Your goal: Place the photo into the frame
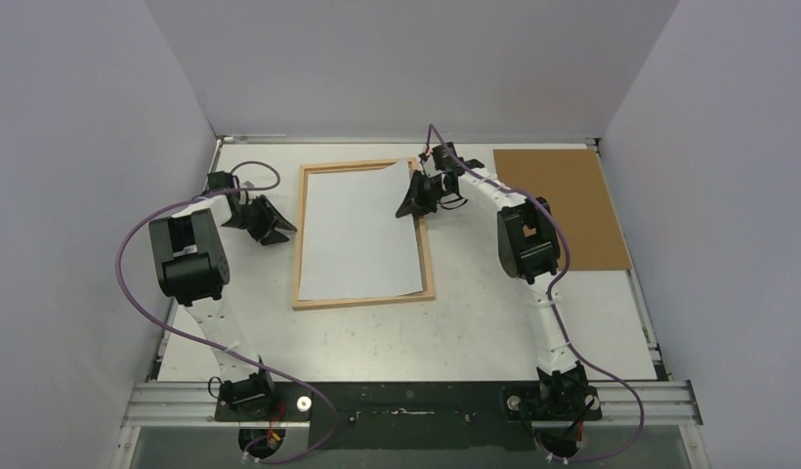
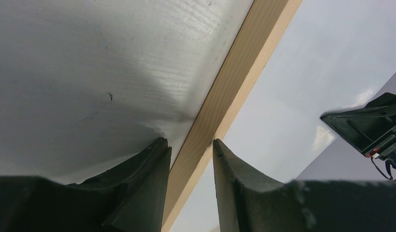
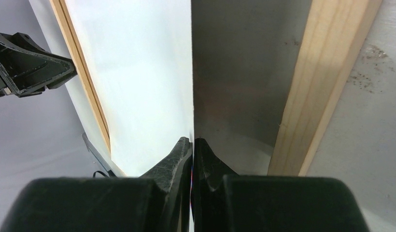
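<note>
The frame [image 1: 301, 234] lies flat in the middle of the table. The photo [image 1: 362, 234] lies inside it with its white back up; the printed side is hidden. My right gripper [image 1: 413, 200] is shut on the photo's right edge and holds that edge slightly raised above the frame's right rail [image 3: 321, 87]. In the right wrist view the gripper [image 3: 192, 141] pinches the thin sheet [image 3: 138, 72], with a sliver of colour between the pads. My left gripper [image 1: 279, 227] is open at the frame's left rail. In its wrist view the rail [image 2: 234, 77] runs between the spread fingers [image 2: 190, 145].
A flat brown backing board [image 1: 563, 205] lies at the far right of the table, behind the right arm. Grey walls close in the back and both sides. The right gripper shows in the left wrist view [image 2: 370, 128].
</note>
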Controlling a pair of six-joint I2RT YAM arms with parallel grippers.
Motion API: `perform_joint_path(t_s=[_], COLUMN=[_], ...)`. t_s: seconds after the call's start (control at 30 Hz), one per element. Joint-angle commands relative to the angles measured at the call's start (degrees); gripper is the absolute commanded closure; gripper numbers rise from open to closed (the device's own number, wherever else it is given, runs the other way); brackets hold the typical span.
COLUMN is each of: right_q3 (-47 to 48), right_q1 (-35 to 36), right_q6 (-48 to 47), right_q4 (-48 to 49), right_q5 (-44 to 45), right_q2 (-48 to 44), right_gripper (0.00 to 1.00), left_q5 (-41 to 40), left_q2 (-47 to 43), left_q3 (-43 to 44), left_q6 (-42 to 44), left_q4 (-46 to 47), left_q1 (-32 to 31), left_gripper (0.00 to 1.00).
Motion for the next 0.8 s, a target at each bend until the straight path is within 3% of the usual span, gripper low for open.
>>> perform_joint_path(t_s=[0.0,0.77], right_q3=[2.3,2.6], right_q1=[0.5,0.7], right_q6=[-2.5,-1.8], right_q4=[0.3,6.1], right_q5=[0.4,-0.4], right_q2=[-1.3,-0.3], right_gripper=[1.0,0.96], left_q5=[0.5,-1.6], left_q2=[0.6,1.0], left_q3=[0.6,2.0], left_q6=[1.3,1.4], left_q4=[-2.4,-4.2], left_q1=[-0.6,-3.1], left_gripper=[0.64,0.69])
